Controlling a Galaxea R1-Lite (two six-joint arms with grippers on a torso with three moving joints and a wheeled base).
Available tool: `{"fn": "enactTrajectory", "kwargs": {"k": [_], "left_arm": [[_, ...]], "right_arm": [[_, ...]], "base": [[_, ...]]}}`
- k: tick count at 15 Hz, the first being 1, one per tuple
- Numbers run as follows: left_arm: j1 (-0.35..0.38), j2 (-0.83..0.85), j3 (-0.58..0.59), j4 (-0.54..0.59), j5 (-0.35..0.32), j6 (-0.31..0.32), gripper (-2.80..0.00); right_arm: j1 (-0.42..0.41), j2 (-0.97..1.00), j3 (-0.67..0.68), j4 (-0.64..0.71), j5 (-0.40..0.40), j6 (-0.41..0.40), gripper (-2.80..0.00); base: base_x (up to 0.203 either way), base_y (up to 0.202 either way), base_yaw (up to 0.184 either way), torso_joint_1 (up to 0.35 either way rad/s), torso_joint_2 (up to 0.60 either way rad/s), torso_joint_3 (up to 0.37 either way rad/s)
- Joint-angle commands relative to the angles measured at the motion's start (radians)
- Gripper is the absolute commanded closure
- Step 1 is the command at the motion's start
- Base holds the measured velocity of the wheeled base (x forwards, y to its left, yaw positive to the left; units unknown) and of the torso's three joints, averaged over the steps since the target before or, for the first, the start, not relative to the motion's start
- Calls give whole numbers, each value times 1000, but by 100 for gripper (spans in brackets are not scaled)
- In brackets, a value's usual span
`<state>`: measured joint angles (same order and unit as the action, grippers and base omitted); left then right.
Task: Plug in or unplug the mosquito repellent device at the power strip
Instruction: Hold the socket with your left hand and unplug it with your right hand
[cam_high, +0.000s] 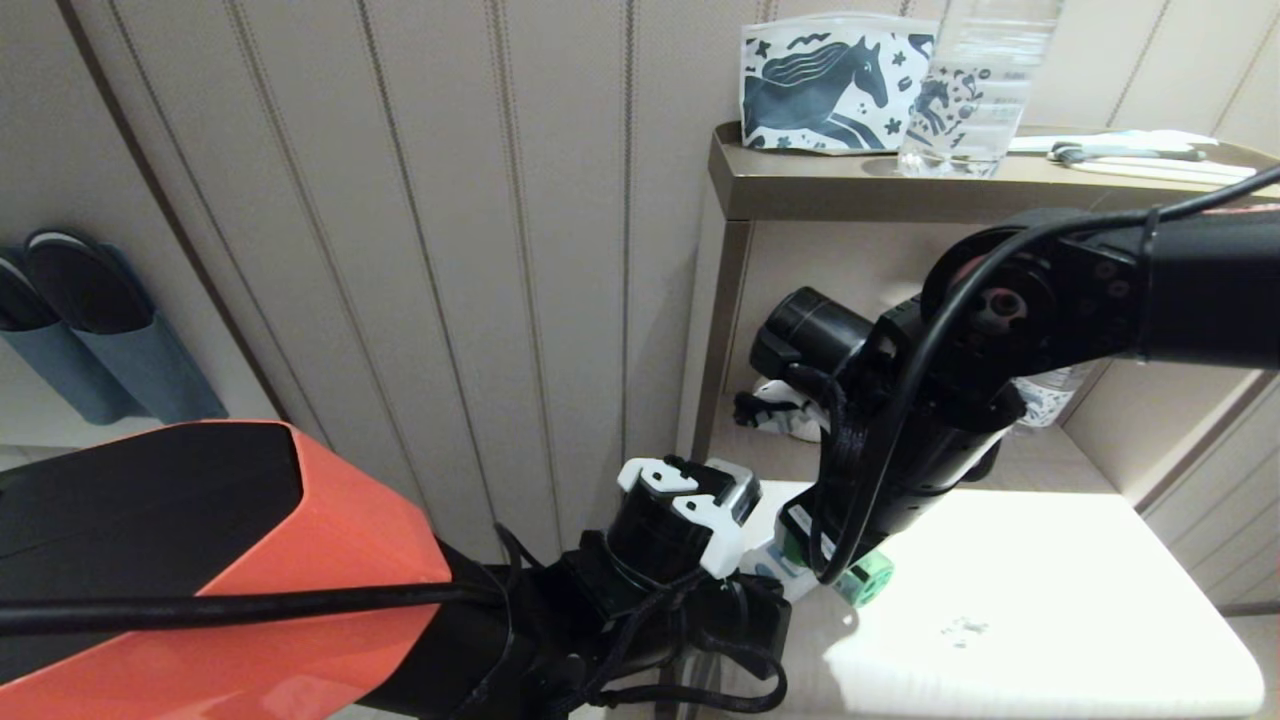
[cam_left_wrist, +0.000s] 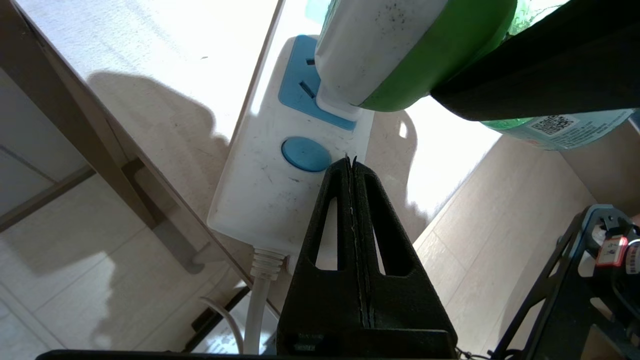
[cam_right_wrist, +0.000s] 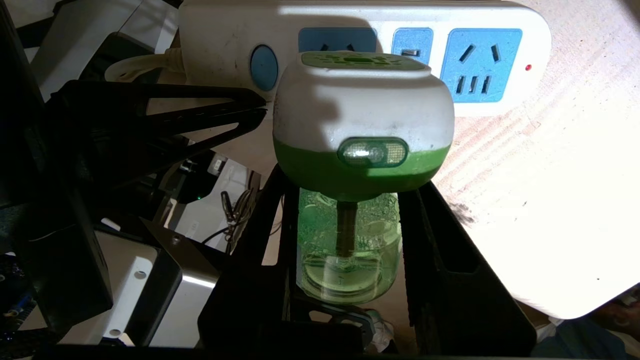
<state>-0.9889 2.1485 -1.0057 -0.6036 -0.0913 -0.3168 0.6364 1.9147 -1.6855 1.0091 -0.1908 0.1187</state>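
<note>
The mosquito repellent device (cam_right_wrist: 362, 110) has a white and green head over a translucent green bottle (cam_right_wrist: 350, 245). My right gripper (cam_right_wrist: 350, 182) is shut on that bottle, one black finger on each side. The head's plug base (cam_left_wrist: 337, 105) sits against the light-blue socket panel nearest the blue oval button (cam_left_wrist: 306, 154) of the white power strip (cam_left_wrist: 260, 195); no prongs show. My left gripper (cam_left_wrist: 350, 161) is shut, empty, its tips resting on the strip beside the button. In the head view only the device's green end (cam_high: 865, 578) peeks out below the right arm.
The strip lies at the edge of a white tabletop (cam_high: 1000, 600), its cord (cam_left_wrist: 257, 305) hanging off. Above, a shelf (cam_high: 830, 185) carries a horse-patterned pouch (cam_high: 835, 85) and a clear water bottle (cam_high: 985, 90). Slippers (cam_high: 90, 330) hang on the wall at left.
</note>
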Motion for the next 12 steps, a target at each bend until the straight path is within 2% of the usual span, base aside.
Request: {"fn": "enactTrajectory", "kwargs": {"k": [1,2,3,12], "left_arm": [[-2,6,3,-5,0,-2,0],[-27,4,16,-15,4,-1,0],[-39,4,26,-27,15,8,0],[-40,-15,36,-35,21,12,0]], "right_arm": [[2,-5,-1,5,-6,0,0],[2,-11,-9,5,-40,-5,0],[2,-11,-10,5,-41,-7,0],[17,22,-41,28,-70,-3,0]], "base": [[0,0,0,0,0,0],[0,0,0,0,0,0],[0,0,0,0,0,0],[0,0,0,0,0,0]]}}
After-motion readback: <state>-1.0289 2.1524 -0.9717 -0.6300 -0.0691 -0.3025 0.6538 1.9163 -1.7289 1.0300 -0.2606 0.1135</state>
